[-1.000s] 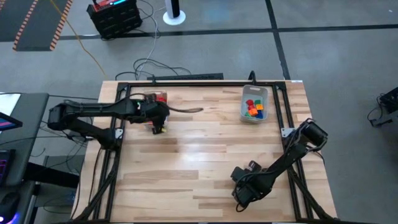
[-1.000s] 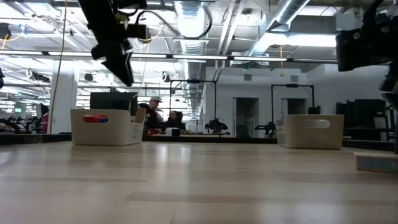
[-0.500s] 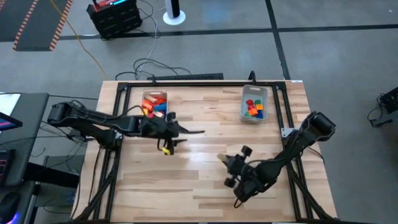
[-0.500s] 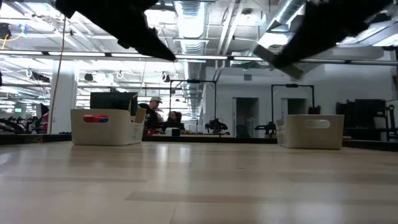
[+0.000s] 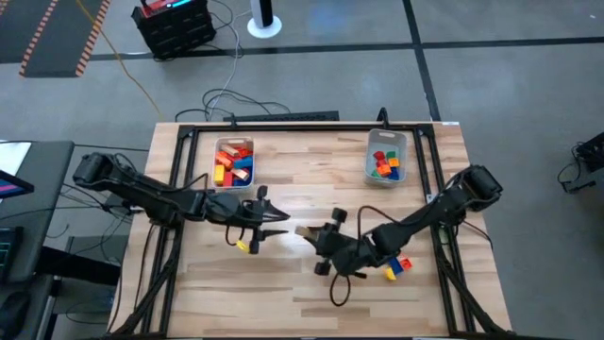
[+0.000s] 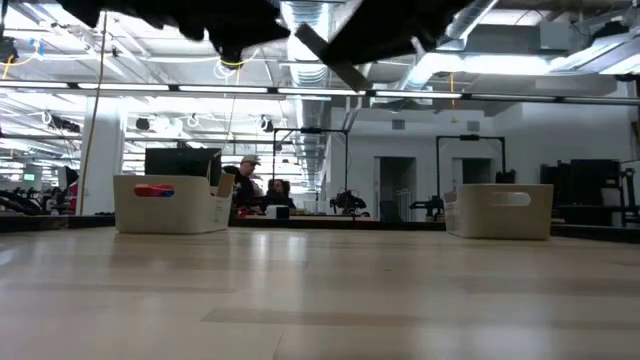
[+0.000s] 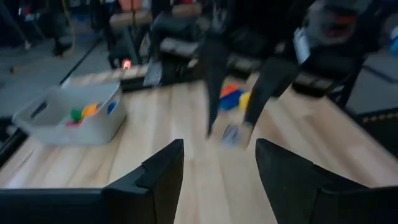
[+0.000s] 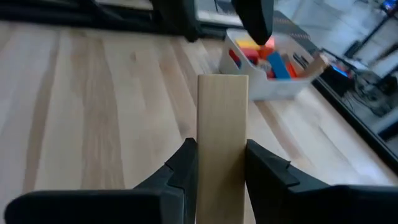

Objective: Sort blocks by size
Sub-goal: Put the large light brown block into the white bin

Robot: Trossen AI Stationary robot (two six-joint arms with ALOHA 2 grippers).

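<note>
Both arms have swung to mid-desk (image 5: 311,283). The right end effector (image 8: 222,163) now carries a long tan block (image 8: 222,149) toward the left bin (image 5: 234,161); the left end effector (image 7: 214,168) gapes empty nearby.

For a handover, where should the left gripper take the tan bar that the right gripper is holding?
Probably the free end of the tan bar, which juts out past the right gripper clamped on its near end. The open left gripper could come at it end-on from its own side and close on the bar's long straight sides.
</note>
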